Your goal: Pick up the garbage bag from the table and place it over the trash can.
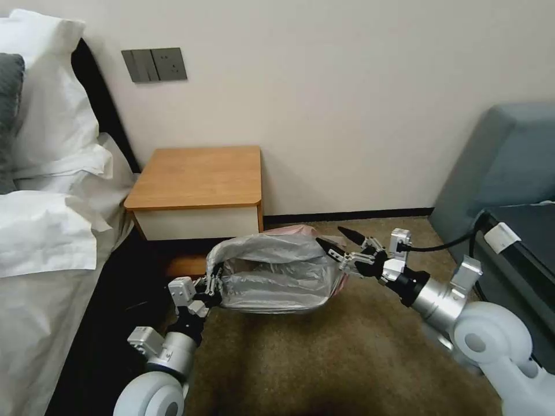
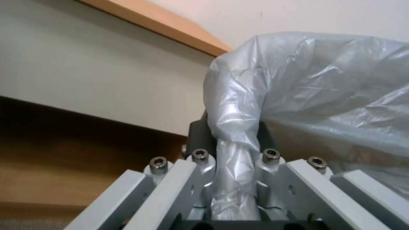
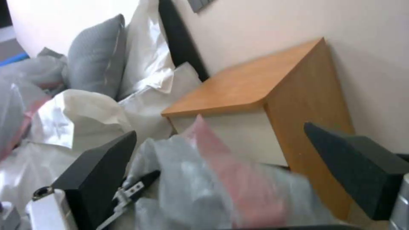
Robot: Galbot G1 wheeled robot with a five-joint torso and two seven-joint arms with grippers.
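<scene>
Holding the garbage bag (image 1: pixel 272 277) with our left gripper, low over the carpet (image 1: pixel 347 358) in front of the table (image 1: pixel 199 176).

From the head we see our left gripper (image 1: pixel 213 284) pinching the bag's left edge, and our right gripper (image 1: pixel 338 241) at its right edge, fingers spread apart. Our left wrist view shows a twisted strip of the bag (image 2: pixel 234 179) clamped between the closed fingers (image 2: pixel 200 159), the table front behind. Our right wrist view shows both dark fingers (image 3: pixel 102 172) wide, the bag's pink edge (image 3: pixel 238 179) lying between them, pillows (image 3: pixel 98 54) beyond.
</scene>
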